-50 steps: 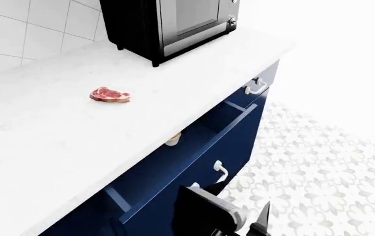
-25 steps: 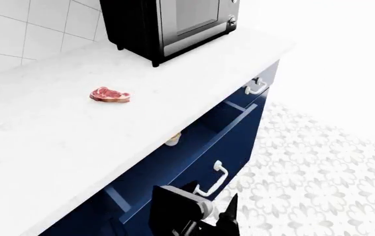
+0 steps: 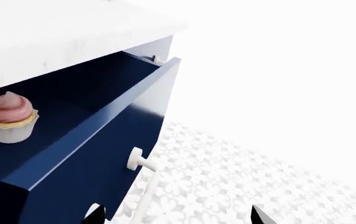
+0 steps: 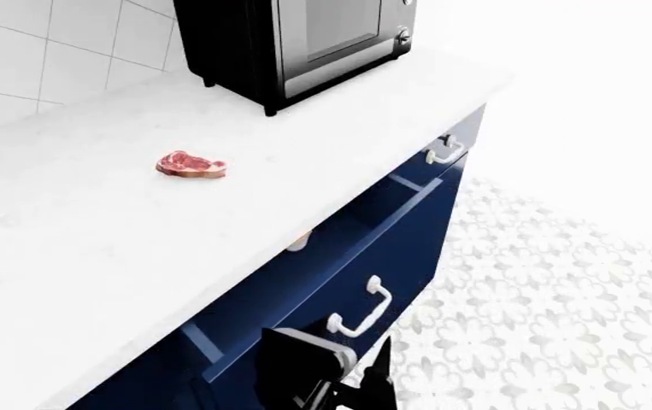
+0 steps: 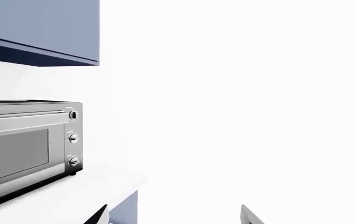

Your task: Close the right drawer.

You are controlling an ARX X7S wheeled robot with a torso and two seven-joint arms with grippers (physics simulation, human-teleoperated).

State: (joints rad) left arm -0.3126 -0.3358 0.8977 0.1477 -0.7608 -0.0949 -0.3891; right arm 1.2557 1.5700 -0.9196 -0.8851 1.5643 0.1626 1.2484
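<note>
The right drawer is a glossy navy drawer standing partly open under the white counter. Its white bar handle lies across the flat front. In the left wrist view the drawer front and the handle are close ahead, with a pink-frosted cupcake inside the box. My left gripper is open and empty, its jaws spread wide on either side of the handle's lower part. In the head view it sits right at the drawer front. My right gripper is open and empty, raised in the air away from the drawer.
A black toaster oven stands at the back of the counter, and a raw steak lies on the counter. Another white handle shows beyond the drawer. An upper cabinet hangs above the oven. The floor is patterned tile.
My left gripper has moved left and up against the drawer front by the handle. The drawer has slid slightly inward, hiding more of the cupcake. The right arm has barely moved.
</note>
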